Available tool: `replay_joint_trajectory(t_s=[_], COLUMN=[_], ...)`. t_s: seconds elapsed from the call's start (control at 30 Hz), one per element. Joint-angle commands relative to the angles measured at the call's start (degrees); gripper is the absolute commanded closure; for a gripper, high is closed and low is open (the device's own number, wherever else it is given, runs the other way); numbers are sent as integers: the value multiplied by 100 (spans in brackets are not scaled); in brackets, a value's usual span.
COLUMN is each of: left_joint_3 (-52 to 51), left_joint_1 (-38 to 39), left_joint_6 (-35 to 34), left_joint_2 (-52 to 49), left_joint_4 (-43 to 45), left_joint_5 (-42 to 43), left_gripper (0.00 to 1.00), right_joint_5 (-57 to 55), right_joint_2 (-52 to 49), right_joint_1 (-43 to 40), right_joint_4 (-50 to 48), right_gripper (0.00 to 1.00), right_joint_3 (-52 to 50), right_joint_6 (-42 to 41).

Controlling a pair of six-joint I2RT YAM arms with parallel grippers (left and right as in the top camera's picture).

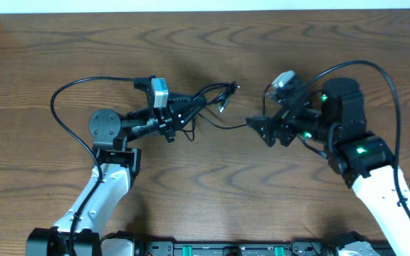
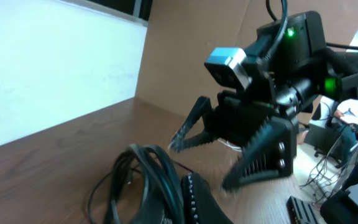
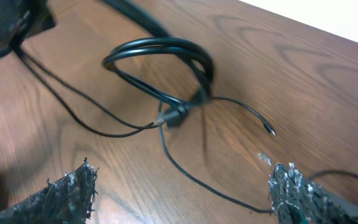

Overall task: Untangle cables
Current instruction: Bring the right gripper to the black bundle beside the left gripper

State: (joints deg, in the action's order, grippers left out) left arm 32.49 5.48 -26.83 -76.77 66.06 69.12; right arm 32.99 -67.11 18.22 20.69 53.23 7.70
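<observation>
Cables hang bunched over the middle of the tabletop, up and left of the right hand, which is spread wide apart. One thin one stretches sideways toward it. The left hand is nearer, pinched tight on the bunch.

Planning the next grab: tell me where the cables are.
Overhead, the cables hang over mid-table at the left claw's tip, with one strand trailing toward the open right claw.
</observation>
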Motion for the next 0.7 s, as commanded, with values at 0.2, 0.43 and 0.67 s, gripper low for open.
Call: replay_joint_trajectory(t_s=[0.2,0.43,0.67], left_joint_3=[79,79,79], left_joint_1=[13,13,13], left_joint_6=[-1119,-1296,-1292], left_joint_2=[-15,-15,-15], left_joint_4=[645,802,802], left_joint_5=[271,546,544], left_gripper=[92,93,93], right_joint_5=[-50,-509,-236], right_joint_2=[-363,-686,-979], right_joint_1=[225,225,310], right_joint_4=[-155,-911,-1335], right_gripper=[11,12,12], right_joint_3=[-9,-9,-9], right_joint_6=[481,479,450])
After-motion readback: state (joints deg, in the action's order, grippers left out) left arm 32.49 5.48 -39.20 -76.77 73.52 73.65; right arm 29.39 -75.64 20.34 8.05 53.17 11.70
